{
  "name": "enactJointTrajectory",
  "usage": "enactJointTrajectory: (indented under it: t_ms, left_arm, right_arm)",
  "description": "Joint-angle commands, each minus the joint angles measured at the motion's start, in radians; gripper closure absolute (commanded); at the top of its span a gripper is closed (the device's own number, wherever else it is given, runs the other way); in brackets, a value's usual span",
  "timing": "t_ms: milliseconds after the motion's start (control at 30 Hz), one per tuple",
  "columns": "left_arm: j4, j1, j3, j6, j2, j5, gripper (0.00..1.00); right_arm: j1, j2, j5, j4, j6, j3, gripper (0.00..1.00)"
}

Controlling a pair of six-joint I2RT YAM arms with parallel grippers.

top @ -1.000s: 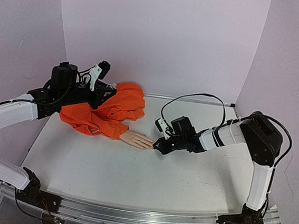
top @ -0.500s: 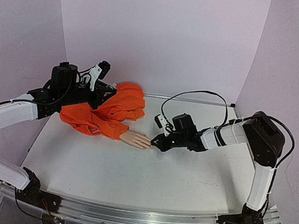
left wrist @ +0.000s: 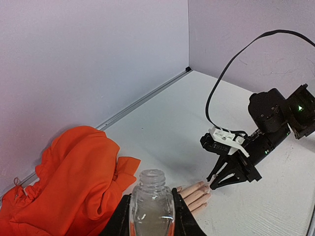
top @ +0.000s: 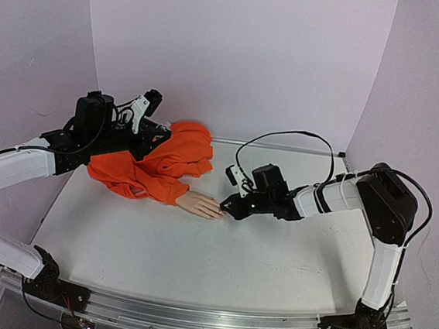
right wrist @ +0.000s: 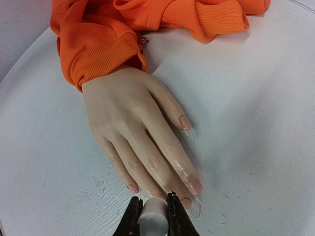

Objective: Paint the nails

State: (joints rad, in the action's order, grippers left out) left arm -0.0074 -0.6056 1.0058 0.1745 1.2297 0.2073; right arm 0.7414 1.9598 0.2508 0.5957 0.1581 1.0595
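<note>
R hand [right wrist: 151, 212] is pinched narrow on the white brush cap [right wrist: 153, 219], at the very bottom of my wrist view. The bristles are hidden under it, so I can't tell if they touch anything.

Just beyond are the nails [right wrist: 195, 187] of the mannequin hand [right wrist: 129, 118], which lies palm-down on the worktop [right wrist: 256, 147], fingertips toward me. The middle fingertips sit right at the cap; one nail is apart, up the right side.

To do this well, imo: light pressure, short strokes from cuticle to tip, one nail at a time, w/o shoving the fingers sideways.

Farther back, the orange sleeve [right wrist: 106, 54] covers the wrist. Farthest off, L hand [left wrist: 151, 223] is clamped on the open clear bottle [left wrist: 151, 194], well apart from the nails.
</note>
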Motion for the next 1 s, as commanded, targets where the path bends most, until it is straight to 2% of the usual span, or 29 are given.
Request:
enactJointTrajectory:
  t_ms: [0, 967]
  left_arm:
    - [0.062, 0.001, 0.013, -0.011, -0.027, 0.012, 1.00]
    - [0.062, 0.001, 0.013, -0.011, -0.026, 0.012, 1.00]
  right_arm:
    - [0.006, 0.014, 0.004, -0.012, 0.009, 0.036, 1.00]
    - [0.006, 0.036, 0.012, -0.017, 0.008, 0.048, 1.00]
